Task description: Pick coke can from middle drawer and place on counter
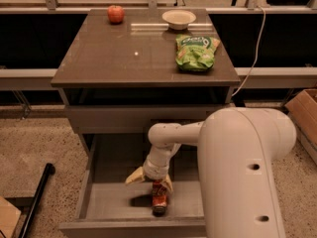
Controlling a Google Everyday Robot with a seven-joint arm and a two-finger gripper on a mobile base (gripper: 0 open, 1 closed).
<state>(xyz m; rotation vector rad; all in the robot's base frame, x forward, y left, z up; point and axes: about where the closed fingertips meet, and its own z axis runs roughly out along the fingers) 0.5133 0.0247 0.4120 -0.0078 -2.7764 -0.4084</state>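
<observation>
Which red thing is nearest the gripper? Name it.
The coke can, in the open middle drawer right below the gripper. The red apple sits far off at the back of the counter.

The white arm reaches from the frame's right to lower centre; the gripper points down, its fingers seemingly spread apart.
</observation>
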